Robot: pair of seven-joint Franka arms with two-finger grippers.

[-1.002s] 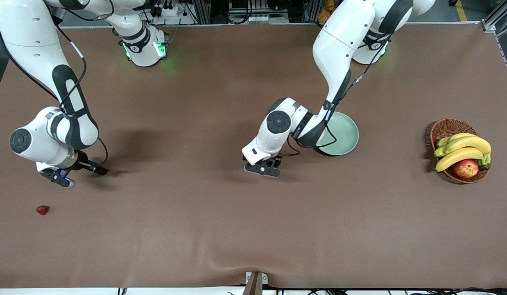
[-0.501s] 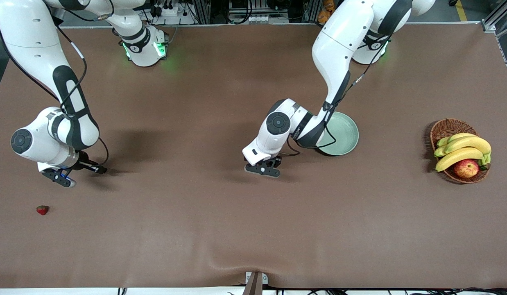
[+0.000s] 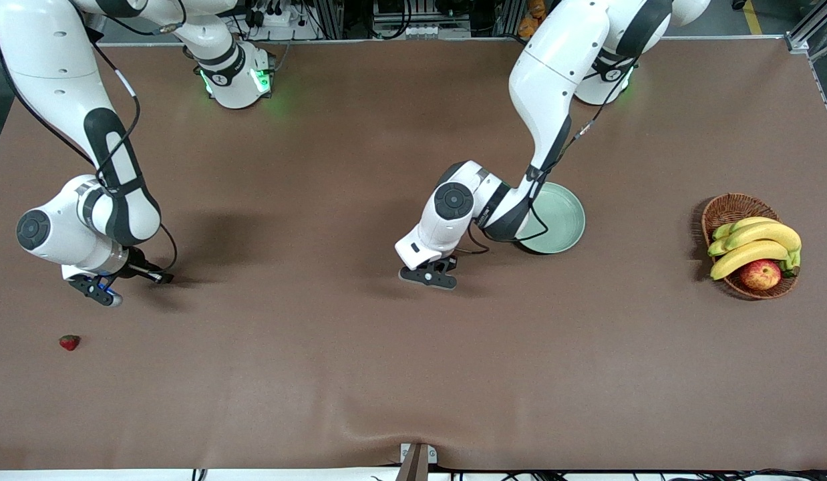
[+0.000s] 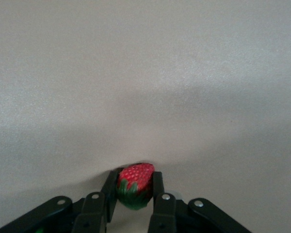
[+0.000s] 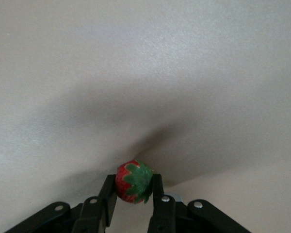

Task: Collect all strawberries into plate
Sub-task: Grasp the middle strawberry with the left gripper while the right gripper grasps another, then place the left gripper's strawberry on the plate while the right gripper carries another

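The left gripper (image 3: pixel 428 275), beside the plate (image 3: pixel 560 224), is pinching a berry (image 4: pixel 134 184); the right gripper (image 3: pixel 96 291) is pinching another (image 5: pixel 134 181); a third (image 3: pixel 69 343) is lying farthest from the plate. Thin grips could be letting berries slip mid-carry.

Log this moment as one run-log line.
left hand: shut on strawberry | right hand: shut on second strawberry | third strawberry: on table | plate: no berries visible

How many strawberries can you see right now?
3. One is clamped in the left end effector, one in the right end effector, and one lies on the table at the right arm's end. None is on the plate.
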